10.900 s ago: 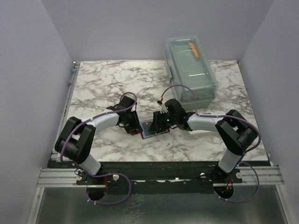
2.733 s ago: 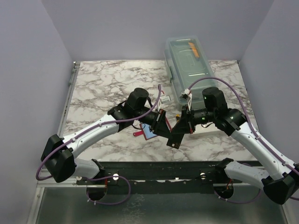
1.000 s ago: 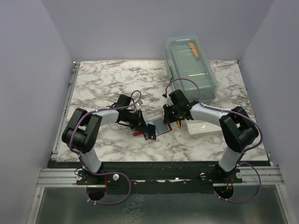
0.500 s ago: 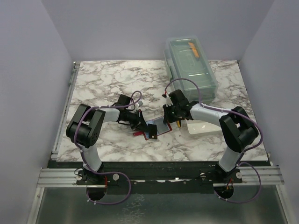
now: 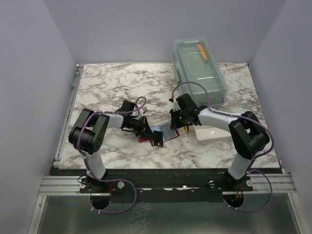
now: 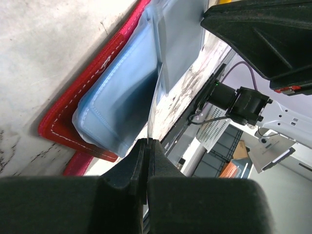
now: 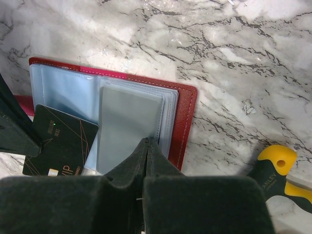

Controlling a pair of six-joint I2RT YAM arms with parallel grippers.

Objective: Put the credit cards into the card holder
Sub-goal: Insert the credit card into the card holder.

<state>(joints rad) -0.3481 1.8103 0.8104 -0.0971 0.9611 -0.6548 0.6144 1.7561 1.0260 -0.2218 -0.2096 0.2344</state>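
- Card holder [image 7: 184, 122] lay open and flat on the marble table [image 5: 107, 87], near the middle, between the two arms. Red cover, with pale blue clear sleeves fanned out inside.
- Left gripper [image 6: 147, 145]: jaws pressed together on a thin card seen edge-on in the left wrist view. The card rose from the fingertips toward the sleeves.
- The right wrist view showed this to be the black card [image 7: 61, 146]. It lay slanted over the lower left sleeve, its left corner beside the left gripper's finger.
- Writing on the black card: "VIP" in pale letters near the bottom edge, plus thin gold lines. A small line of print along one side was too small to read.
- Right gripper [image 7: 146, 146]: jaws closed to a sliver, fingertips against the face of a grey translucent sleeve leaf of the card holder. Could not tell whether the leaf held a card.
- Yellow-handled tool [image 7: 275, 158] lay on the table to the right of the holder, not touching it. Black lettering on the handle read "STANLEY".
- Clear plastic box [image 5: 200, 68] sat at the far right of the table, lid on, with an orange object showing through the top.
- White tray [image 5: 217, 132] lay under the right forearm, well apart from the holder.
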